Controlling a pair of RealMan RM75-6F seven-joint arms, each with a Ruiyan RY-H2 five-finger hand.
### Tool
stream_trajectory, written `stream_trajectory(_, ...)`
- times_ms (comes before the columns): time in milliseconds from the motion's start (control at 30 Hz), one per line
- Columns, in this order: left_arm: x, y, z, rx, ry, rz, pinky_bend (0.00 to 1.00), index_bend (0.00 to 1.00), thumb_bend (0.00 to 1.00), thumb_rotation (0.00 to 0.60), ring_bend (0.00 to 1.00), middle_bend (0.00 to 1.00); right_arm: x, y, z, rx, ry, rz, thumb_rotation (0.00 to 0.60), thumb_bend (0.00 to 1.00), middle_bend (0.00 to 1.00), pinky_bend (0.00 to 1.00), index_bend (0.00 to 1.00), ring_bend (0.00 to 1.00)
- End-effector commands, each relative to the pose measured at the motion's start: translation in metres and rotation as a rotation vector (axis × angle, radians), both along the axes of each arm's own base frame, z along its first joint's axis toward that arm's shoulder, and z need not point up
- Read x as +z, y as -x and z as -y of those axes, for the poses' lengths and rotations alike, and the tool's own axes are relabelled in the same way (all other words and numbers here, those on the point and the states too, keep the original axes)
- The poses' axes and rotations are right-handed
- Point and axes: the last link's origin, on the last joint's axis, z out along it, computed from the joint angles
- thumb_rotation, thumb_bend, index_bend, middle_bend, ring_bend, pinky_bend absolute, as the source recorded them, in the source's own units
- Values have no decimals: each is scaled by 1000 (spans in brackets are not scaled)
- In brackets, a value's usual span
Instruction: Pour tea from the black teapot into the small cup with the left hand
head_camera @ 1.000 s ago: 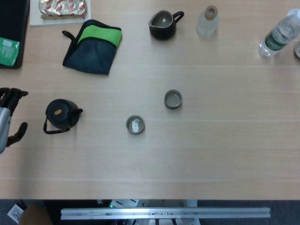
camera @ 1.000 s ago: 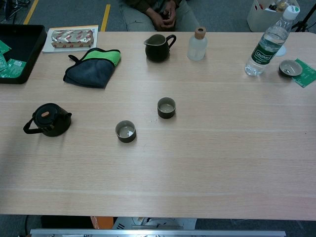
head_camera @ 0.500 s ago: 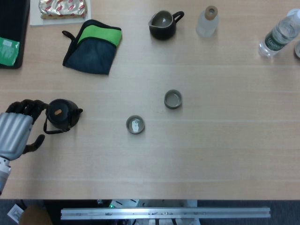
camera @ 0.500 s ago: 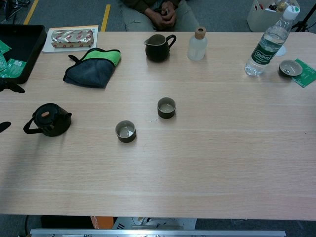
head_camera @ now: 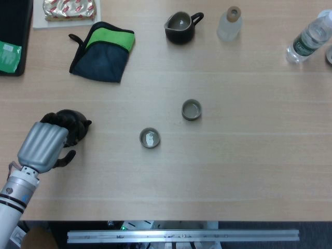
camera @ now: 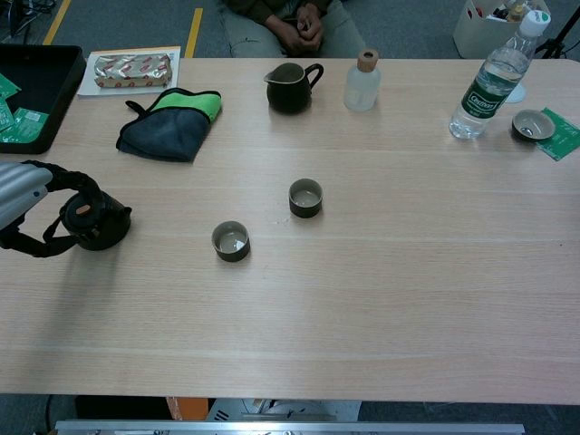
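Teapot, head view: black teapot (head_camera: 75, 126) is sitting at 9 o'clock on the wooden table (head_camera: 249, 171), mostly covered by the left hand (head_camera: 45, 145), spout poking out toward 3 o'clock.
Left hand, head view: it is reaching over the pot from 7 o'clock, dark fingers (head_camera: 58, 119) curling over the top; whether they are gripping, I cannot tell.
Cups, head view: small cup (head_camera: 149, 138) is standing at 3 o'clock of the pot, well apart; second cup (head_camera: 191, 110) is standing at 2 o'clock of the first.
Teapot, chest view: the pot (camera: 94, 220) is resting upright on the table (camera: 408, 299).
Left hand, chest view: the hand (camera: 36, 199) is wrapping around the handle side, fingers arching above and thumb passing below; contact is unclear.
Far edge, chest view: folded green and dark cloth (camera: 171, 124), dark pitcher (camera: 290, 87), corked bottle (camera: 362, 82) and water bottle (camera: 489, 80) are lining the 12 o'clock side.
Right hand: neither view is showing it.
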Motion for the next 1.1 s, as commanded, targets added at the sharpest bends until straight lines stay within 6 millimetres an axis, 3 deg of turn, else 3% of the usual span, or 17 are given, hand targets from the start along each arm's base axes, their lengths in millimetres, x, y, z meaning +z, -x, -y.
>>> stream_trajectory(33,-9,-2,-3,7,12,-33,220,313,300,600,261,353,0,2,-1,-6,0,1,600,112,355,318,267,287)
stream_trajectory(1100,-15,12,2,155,-4,-197,220,328,300,593,279,380,0,14,-4,-34,-6,14,600,112,355,318,267,287)
